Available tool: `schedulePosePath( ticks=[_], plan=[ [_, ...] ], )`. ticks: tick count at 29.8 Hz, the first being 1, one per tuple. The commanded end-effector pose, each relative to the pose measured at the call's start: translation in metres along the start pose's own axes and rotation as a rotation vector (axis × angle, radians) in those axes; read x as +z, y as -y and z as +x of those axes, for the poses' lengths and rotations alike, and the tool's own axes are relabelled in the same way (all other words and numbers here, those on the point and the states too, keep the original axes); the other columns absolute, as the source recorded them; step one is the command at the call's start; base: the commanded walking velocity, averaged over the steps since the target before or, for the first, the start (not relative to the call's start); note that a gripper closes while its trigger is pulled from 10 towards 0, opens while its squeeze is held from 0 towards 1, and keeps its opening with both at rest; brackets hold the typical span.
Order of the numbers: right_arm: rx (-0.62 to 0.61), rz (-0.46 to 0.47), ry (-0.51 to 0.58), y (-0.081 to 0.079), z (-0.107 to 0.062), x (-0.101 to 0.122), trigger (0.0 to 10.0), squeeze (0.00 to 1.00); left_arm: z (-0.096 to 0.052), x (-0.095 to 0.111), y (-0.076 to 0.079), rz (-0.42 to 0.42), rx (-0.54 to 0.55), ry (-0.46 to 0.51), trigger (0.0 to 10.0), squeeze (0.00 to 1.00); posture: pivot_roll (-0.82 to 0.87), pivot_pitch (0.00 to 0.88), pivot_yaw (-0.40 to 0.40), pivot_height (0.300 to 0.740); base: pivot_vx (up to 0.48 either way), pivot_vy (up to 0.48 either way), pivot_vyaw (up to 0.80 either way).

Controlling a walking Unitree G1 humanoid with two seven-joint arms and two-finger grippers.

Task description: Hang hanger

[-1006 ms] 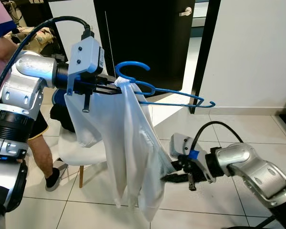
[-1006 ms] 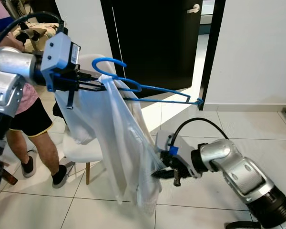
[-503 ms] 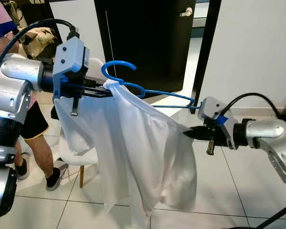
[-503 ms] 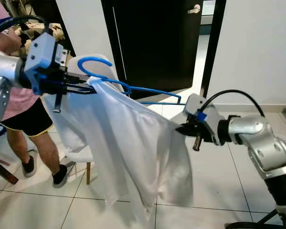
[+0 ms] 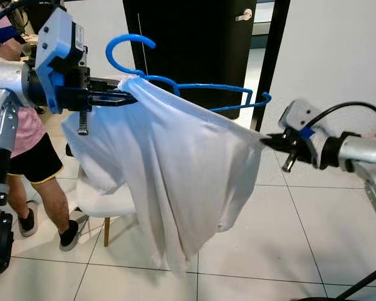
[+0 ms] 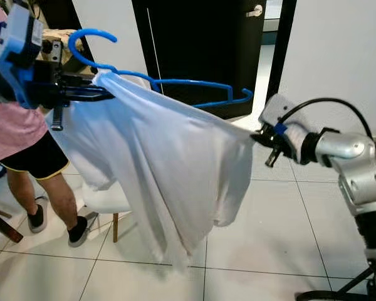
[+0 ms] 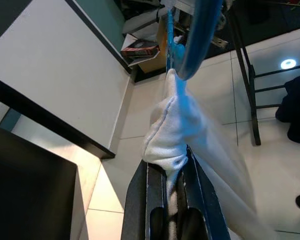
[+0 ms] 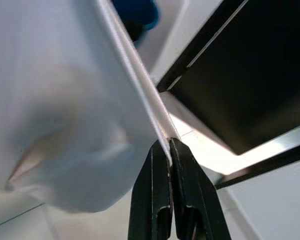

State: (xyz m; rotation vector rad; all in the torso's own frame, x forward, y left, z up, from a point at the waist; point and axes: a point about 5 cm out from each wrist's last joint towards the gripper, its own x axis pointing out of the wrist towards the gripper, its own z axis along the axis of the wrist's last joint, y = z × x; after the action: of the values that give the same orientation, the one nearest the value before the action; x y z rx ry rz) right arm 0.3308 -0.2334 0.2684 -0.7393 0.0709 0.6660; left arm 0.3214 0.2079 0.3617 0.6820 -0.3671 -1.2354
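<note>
A white shirt is stretched in mid-air, its far edge pinched tight in the right gripper. Its collar end, near the neck of a blue hanger, is clamped in the left gripper. Behind are seen a white chair, a person's legs and a dark door.
</note>
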Motion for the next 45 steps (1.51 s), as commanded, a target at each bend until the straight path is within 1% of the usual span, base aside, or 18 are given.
schedulePosePath(
  ticks=[1,4,7,10,15,20,29,30,33,34,38,39,40,41,42,43,44,45],
  plan=[
    [-0.053,-0.001,-0.010,0.006,-0.001,-0.002,0.0,0.00,-0.013,0.001,0.000,0.000,0.015,-0.027,0.0,0.00,-0.08,0.000,0.052,0.740,0.000,0.000,0.00],
    [-0.085,-0.014,0.011,0.011,0.000,0.002,0.0,0.00,-0.010,-0.013,0.008,-0.045,-0.015,-0.078,0.0,0.00,-0.08,0.000,0.054,0.740,0.000,0.000,0.00],
    [-0.086,-0.016,0.013,0.011,0.001,0.003,0.0,0.00,-0.010,-0.015,0.010,-0.051,-0.020,-0.087,0.0,0.00,-0.08,0.000,0.054,0.740,0.000,0.000,0.00],
    [-0.076,-0.027,0.019,0.010,0.002,0.004,0.0,0.00,-0.008,-0.028,0.014,-0.074,-0.010,-0.141,0.0,0.00,-0.08,0.000,0.057,0.740,0.000,0.000,0.00],
    [-0.074,-0.030,0.020,0.010,0.002,0.004,0.0,0.00,-0.009,-0.031,0.015,-0.083,-0.009,-0.149,0.0,0.00,-0.08,0.000,0.057,0.740,0.000,0.000,0.00],
    [-0.069,-0.045,0.026,0.011,0.002,0.005,0.0,0.00,-0.013,-0.042,0.024,-0.130,-0.033,-0.191,0.0,0.00,-0.08,0.000,0.059,0.740,0.000,0.000,0.00],
    [-0.060,-0.063,0.042,0.013,0.004,0.009,0.0,0.00,-0.009,-0.048,0.037,-0.162,-0.100,-0.200,0.0,0.00,-0.08,0.000,0.059,0.740,0.000,0.000,0.00],
    [-0.040,-0.067,0.079,0.012,0.004,0.017,0.0,0.00,-0.004,-0.054,0.044,-0.169,-0.115,-0.210,0.0,0.00,-0.08,0.000,0.059,0.740,0.000,0.000,0.00],
    [-0.031,-0.065,0.100,0.012,0.005,0.022,0.0,0.00,-0.001,-0.057,0.047,-0.168,-0.121,-0.220,0.0,0.00,-0.09,0.000,0.059,0.740,0.000,0.000,0.00],
    [-0.019,-0.063,0.122,0.012,0.005,0.027,0.0,0.00,0.001,-0.060,0.049,-0.162,-0.123,-0.233,0.0,0.00,-0.09,0.000,0.059,0.740,0.000,0.000,0.00],
    [-0.006,-0.063,0.142,0.011,0.005,0.031,0.0,0.00,0.003,-0.063,0.051,-0.158,-0.121,-0.245,0.0,0.00,-0.09,0.000,0.059,0.740,0.000,0.000,0.00],
    [0.025,-0.058,0.193,0.009,0.005,0.041,0.0,0.00,0.009,-0.069,0.054,-0.141,-0.106,-0.272,0.0,0.00,-0.09,0.000,0.058,0.740,0.000,0.000,0.00],
    [0.025,-0.058,0.193,0.009,0.005,0.041,0.0,0.00,0.009,-0.069,0.054,-0.141,-0.106,-0.272,0.0,0.00,-0.09,0.000,0.058,0.740,0.000,0.000,0.00],
    [0.052,-0.053,0.242,0.007,0.005,0.052,0.0,0.00,0.016,-0.073,0.057,-0.124,-0.087,-0.281,0.1,0.00,-0.09,0.000,0.058,0.740,0.000,0.000,0.00],
    [0.052,-0.053,0.242,0.007,0.005,0.052,0.0,0.00,0.016,-0.073,0.057,-0.124,-0.087,-0.281,0.1,0.00,-0.09,0.000,0.058,0.740,0.000,0.000,0.00],
    [0.075,-0.054,0.282,0.006,0.005,0.061,0.0,0.00,0.024,-0.075,0.058,-0.107,-0.058,-0.275,0.3,0.00,-0.09,0.000,0.053,0.740,0.000,0.000,0.00],
    [0.075,-0.054,0.282,0.006,0.005,0.061,0.0,0.00,0.024,-0.075,0.058,-0.107,-0.058,-0.275,0.3,0.00,-0.09,0.000,0.053,0.740,0.000,0.000,0.00],
    [0.093,-0.056,0.310,0.004,0.006,0.068,0.0,0.00,0.031,-0.074,0.059,-0.098,-0.036,-0.260,0.2,0.00,-0.09,0.000,0.054,0.740,0.000,0.000,0.00]
  ],
)
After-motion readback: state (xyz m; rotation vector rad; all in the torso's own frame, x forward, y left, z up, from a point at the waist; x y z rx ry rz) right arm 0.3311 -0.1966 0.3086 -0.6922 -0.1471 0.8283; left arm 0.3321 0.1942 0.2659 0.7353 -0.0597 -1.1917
